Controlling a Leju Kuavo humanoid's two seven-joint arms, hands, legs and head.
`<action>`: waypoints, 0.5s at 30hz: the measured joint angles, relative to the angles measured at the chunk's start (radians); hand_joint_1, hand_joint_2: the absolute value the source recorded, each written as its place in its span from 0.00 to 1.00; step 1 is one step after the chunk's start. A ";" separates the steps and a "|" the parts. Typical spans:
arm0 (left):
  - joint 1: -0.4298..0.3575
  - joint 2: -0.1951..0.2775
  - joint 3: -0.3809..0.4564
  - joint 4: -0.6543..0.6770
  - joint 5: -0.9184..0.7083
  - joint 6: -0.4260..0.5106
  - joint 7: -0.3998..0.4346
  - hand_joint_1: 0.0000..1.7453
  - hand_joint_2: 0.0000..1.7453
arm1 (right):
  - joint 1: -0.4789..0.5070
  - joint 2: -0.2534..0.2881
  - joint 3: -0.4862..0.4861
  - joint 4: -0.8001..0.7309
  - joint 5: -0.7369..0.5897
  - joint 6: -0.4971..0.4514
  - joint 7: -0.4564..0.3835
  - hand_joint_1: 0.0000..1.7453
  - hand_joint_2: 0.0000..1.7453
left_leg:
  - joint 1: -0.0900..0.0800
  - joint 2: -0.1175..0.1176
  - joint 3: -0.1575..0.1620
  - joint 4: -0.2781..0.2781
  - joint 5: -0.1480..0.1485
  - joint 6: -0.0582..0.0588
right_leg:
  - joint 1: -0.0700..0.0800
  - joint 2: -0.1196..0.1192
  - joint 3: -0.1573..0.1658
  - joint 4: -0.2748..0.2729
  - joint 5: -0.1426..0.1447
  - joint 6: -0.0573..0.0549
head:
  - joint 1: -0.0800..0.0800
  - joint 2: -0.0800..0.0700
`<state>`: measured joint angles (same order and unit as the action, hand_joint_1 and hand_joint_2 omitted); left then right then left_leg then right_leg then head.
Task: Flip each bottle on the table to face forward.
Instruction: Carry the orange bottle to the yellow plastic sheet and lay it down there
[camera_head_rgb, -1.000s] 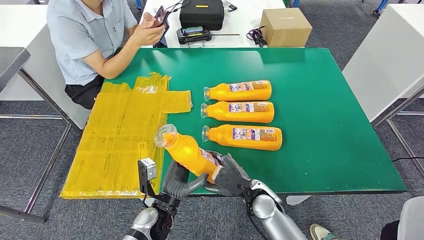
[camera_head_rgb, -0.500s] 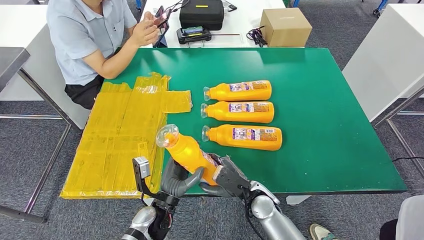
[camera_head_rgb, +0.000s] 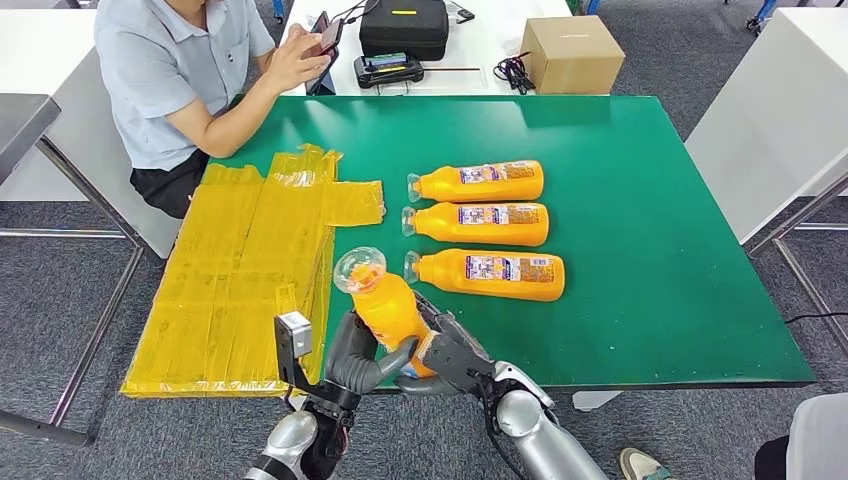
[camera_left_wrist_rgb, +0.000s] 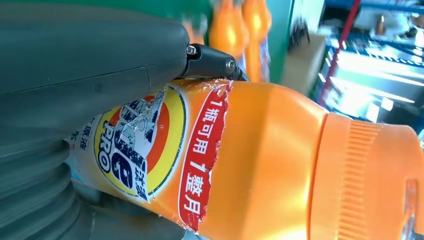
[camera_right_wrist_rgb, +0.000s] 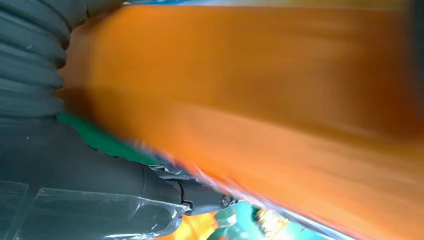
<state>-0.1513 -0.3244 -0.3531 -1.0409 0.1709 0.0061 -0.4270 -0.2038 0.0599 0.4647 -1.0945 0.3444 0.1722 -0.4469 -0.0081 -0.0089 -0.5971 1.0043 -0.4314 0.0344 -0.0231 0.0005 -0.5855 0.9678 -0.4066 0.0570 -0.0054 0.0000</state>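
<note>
My left hand holds one orange bottle (camera_head_rgb: 388, 305) above the table's near edge, tilted up with its clear cap toward the far left. My left hand (camera_head_rgb: 352, 360) grips it from the left, my right hand (camera_head_rgb: 452, 350) is opening on the right near its base. In the left wrist view the held bottle (camera_left_wrist_rgb: 260, 160) shows a torn red and yellow label next to my left hand (camera_left_wrist_rgb: 75, 75). In the right wrist view the held bottle (camera_right_wrist_rgb: 260, 90) is a blurred orange mass above my right hand (camera_right_wrist_rgb: 75, 165). Three orange bottles (camera_head_rgb: 482, 182) (camera_head_rgb: 480, 223) (camera_head_rgb: 490, 273) lie label-up in a row, caps pointing left.
A stack of yellow plastic sheets (camera_head_rgb: 240, 270) covers the left part of the green table (camera_head_rgb: 650, 230). A person (camera_head_rgb: 180, 70) sits at the far left corner holding a phone. Behind the table are a cardboard box (camera_head_rgb: 570, 52) and a black case (camera_head_rgb: 404, 26).
The held bottle has swung more upright, its cap moving right and toward the lying bottles. My left hand has closed on it and my right hand is releasing it. The person raised the phone a little.
</note>
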 joint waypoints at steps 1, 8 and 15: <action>0.002 0.001 -0.002 -0.011 -0.044 0.040 0.004 1.00 1.00 | 0.002 0.000 -0.002 0.000 0.004 -0.007 0.003 0.00 1.00 | 0.000 0.000 0.000 0.000 0.000 0.000 | 0.000 0.000 0.000 0.000 0.000 0.000 | 0.000 0.000; 0.019 0.006 -0.001 -0.108 -0.204 0.139 0.032 1.00 1.00 | 0.036 0.006 -0.024 -0.003 0.026 -0.032 0.014 0.00 1.00 | 0.000 0.000 -0.001 0.000 0.000 0.000 | 0.000 0.000 -0.001 0.000 0.000 0.000 | 0.000 0.000; 0.035 0.008 0.016 -0.193 -0.234 0.168 0.047 1.00 1.00 | 0.056 0.019 -0.042 -0.012 0.041 -0.041 0.015 0.00 1.00 | 0.000 0.000 -0.001 0.000 0.000 0.000 | 0.000 0.000 -0.001 0.000 0.000 0.000 | 0.000 0.000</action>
<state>-0.1163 -0.3161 -0.3367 -1.2338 -0.0635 0.1740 -0.3798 -0.1474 0.0789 0.4228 -1.1066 0.3852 0.1315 -0.4322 -0.0081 -0.0089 -0.5978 1.0043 -0.4314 0.0344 -0.0231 0.0004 -0.5860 0.9678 -0.4067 0.0570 -0.0052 0.0000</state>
